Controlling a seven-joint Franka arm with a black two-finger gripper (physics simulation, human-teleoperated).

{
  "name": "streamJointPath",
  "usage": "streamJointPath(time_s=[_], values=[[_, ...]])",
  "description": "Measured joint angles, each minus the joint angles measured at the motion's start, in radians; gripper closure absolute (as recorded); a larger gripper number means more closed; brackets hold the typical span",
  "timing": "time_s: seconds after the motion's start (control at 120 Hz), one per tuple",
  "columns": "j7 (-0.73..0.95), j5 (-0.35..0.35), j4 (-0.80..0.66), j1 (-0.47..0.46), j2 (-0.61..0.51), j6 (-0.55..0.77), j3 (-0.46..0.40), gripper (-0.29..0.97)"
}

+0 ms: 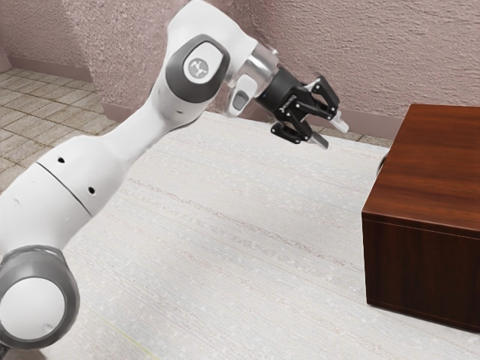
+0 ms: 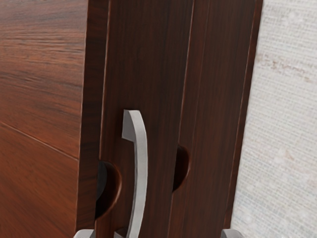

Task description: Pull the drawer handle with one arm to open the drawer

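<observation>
Silver handle on the dark wooden drawer faces the fingers, spread apart and empty.

We see dark, grained, softly glossy wood on the drawer cabinet, smooth matt grey metal on its handle, and a pale, rough tabletop.

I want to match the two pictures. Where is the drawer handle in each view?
Exterior view: drawer handle, probably the small grey sliver at the dark wooden cabinet's left edge.
Wrist view: curved grey bar on the drawer front, between two round recesses.
Shared landmark: the cabinet, beside the pale table surface.
</observation>
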Motion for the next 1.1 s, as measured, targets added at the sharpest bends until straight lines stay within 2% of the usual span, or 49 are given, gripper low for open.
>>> streamJointPath(time_s=[0.158, 0.358, 0.767, 0.933, 1.1], values=[[0.104, 0.002, 0.001, -0.029, 0.022, 0.015, 0.002, 0.49], [0.196, 0.003, 0.000, -0.054, 0.044, 0.034, 0.011, 0.49], [0.196, 0.003, -0.001, -0.093, 0.076, 0.062, 0.012, 0.49], [0.196, 0.002, -0.002, -0.111, 0.089, 0.073, 0.045, 0.52], [0.197, -0.004, -0.003, -0.110, 0.092, 0.084, 0.056, 0.65]])
